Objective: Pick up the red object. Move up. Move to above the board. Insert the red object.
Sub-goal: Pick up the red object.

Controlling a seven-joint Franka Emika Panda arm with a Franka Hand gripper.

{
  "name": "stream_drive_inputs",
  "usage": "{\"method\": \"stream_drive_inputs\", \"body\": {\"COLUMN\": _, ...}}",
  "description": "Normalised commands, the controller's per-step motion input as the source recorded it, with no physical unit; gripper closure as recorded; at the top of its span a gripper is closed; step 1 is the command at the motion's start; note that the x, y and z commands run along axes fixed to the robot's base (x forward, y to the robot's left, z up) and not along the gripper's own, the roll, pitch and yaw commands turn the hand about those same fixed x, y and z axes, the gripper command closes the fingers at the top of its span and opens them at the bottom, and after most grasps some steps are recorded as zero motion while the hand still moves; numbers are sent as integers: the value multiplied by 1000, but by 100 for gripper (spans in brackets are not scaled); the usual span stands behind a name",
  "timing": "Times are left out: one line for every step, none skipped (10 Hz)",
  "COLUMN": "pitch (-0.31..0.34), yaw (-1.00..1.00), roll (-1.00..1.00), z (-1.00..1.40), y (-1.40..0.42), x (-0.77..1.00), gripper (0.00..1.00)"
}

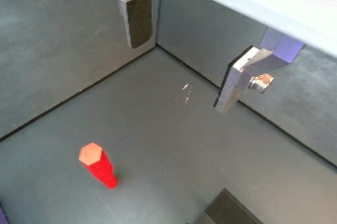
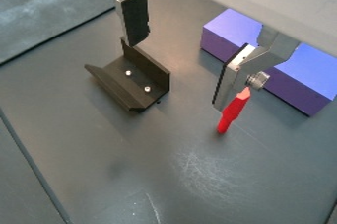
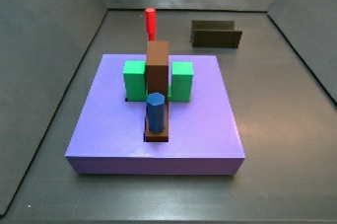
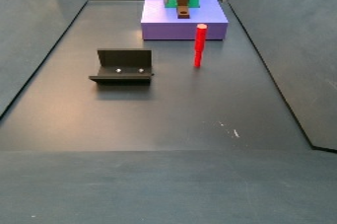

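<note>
Red peg upright on the floor, free of the gripper.
The peg [image 4: 199, 45] stands with its long axis vertical, between the purple slab [image 4: 211, 27] and the fixture [image 4: 122, 67]. The gripper [image 2: 188, 49], jaws wide apart and empty, hangs above the floor beside the slab; the board [image 3: 158, 80] lies along the slab's top.

The gripper [image 2: 184, 50] has 2 flat silver plate fingers [image 2: 238, 75], each faced with a dark pad [image 1: 138, 23]. In a wrist view, a small round silver screw [image 1: 262, 81] sits beside 1 plate. A pale housing edge spans above them.
</note>
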Motion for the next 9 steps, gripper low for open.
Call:
{"method": "stream_drive_inputs", "body": {"pitch": -10, "yaw": 151, "roll": 194, "z": -166, "y": -820, "x": -123, "gripper": 0}}
{"method": "stream_drive_inputs", "body": {"pitch": -53, "yaw": 109, "roll": 167, "z": -231, "y": -929, "x": -100, "gripper": 0}}
{"method": "stream_drive_inputs", "body": {"pitch": -130, "yaw": 203, "roll": 77, "z": -277, "y": -920, "x": -46, "gripper": 0}}
{"method": "stream_drive_inputs", "body": {"pitch": -94, "yaw": 137, "roll": 30, "z": -523, "y": -789, "x": 0, "gripper": 0}}
{"method": "stream_drive_inputs", "body": {"pitch": -79, "yaw": 0, "roll": -7, "z": -694, "y": -394, "x": -194, "gripper": 0}}
{"method": "stream_drive_inputs", "body": {"pitch": -76, "yaw": 0, "roll": -86, "z": -771, "y": -71, "x": -331, "gripper": 0}}
{"method": "stream_drive_inputs", "body": {"pitch": 0, "yaw": 0, "roll": -56, "z": -666, "y": 0, "x": -160, "gripper": 0}}
{"method": "stream_drive_inputs", "body": {"pitch": 0, "yaw": 0, "roll": 0, "z": -651, "y": 6, "x": -29, "gripper": 0}}
{"method": "stream_drive_inputs", "body": {"pitch": 0, "yaw": 0, "roll": -29, "z": -514, "y": -77, "x": -91, "gripper": 0}}
